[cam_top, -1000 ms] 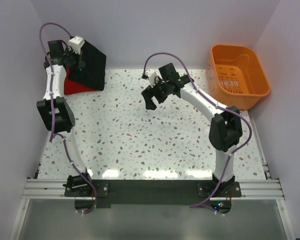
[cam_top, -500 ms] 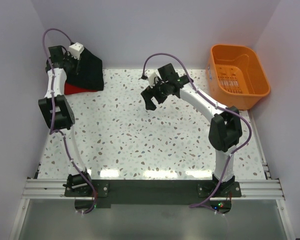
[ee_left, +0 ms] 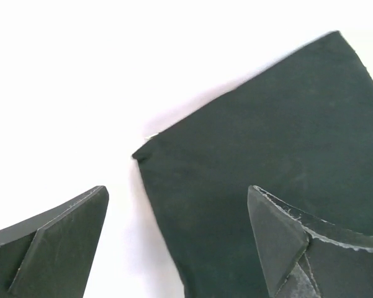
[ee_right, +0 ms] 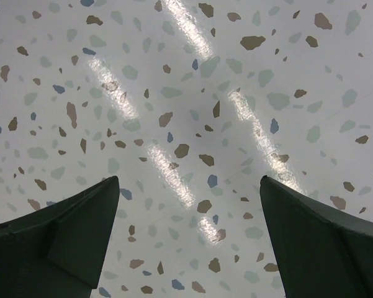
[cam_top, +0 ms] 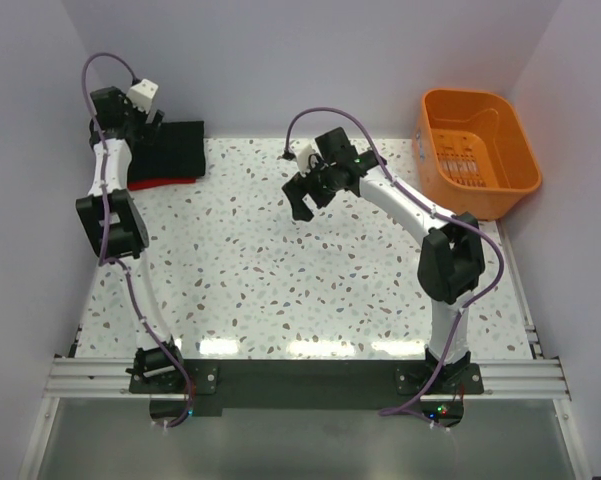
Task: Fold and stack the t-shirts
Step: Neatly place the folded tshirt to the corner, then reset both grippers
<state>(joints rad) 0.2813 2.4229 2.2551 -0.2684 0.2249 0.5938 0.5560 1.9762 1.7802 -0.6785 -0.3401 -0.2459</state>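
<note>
A: The black shirt (cam_top: 168, 150) lay folded on the red shirt (cam_top: 163, 183), at the 10 o'clock corner of the bench (cam_top: 280, 270). A red edge showed at 6 o'clock.

B: Left end effector (ee_left: 177, 192) released over the black corner. Best to lift straight up without snagging the fold. Right end effector (ee_right: 189, 183) released, mid-bench.

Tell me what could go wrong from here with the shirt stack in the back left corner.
1. The left gripper hangs open at the edge of the black shirt, with one of its fingers over the cloth. A careless retreat might snag the shirt and spoil the fold.
2. The red shirt peeks out only along the near side, so the stack may be misaligned.
</note>
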